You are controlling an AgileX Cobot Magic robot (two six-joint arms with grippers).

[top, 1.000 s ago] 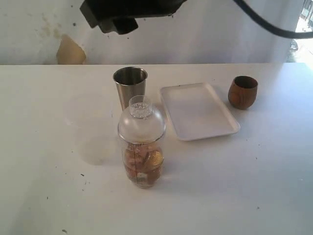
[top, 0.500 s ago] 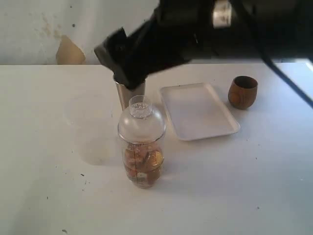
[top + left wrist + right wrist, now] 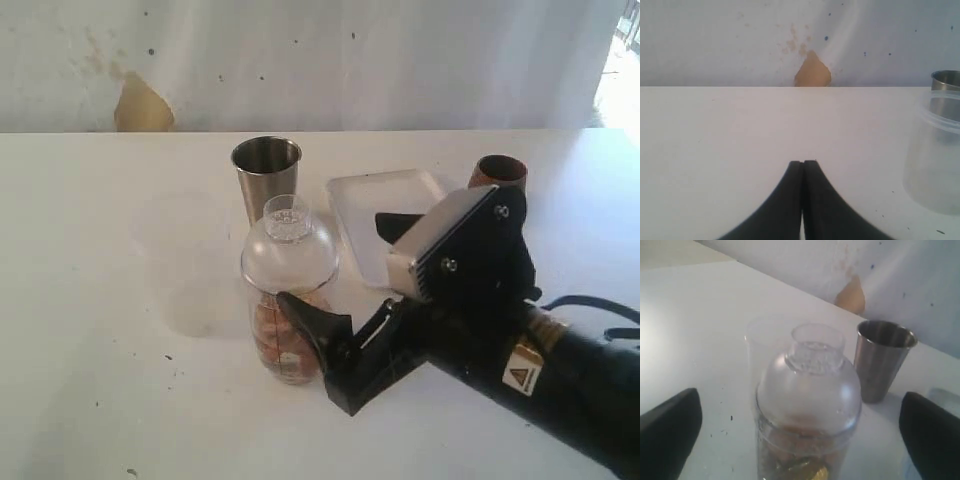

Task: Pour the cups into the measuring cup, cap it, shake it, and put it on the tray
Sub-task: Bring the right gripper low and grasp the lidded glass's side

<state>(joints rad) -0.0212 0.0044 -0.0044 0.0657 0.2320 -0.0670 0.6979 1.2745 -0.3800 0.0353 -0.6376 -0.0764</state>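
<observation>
Measuring cup [image 3: 290, 340] stands capped on the bench [image 3: 100, 300], near the tray [image 3: 362, 200]. Right gripper [image 3: 800, 435] faces it, jaws wide open: squeeze gently below the lid [image 3: 290, 255]. Left gripper [image 3: 802, 167] jaws are shut, empty.

Steel tumbler [image 3: 266, 172] just behind measuring cup [image 3: 274, 345]

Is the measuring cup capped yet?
Capped. The clear domed lid sits on top of the upright measuring cup, closing its mouth; brownish contents show inside.
</observation>
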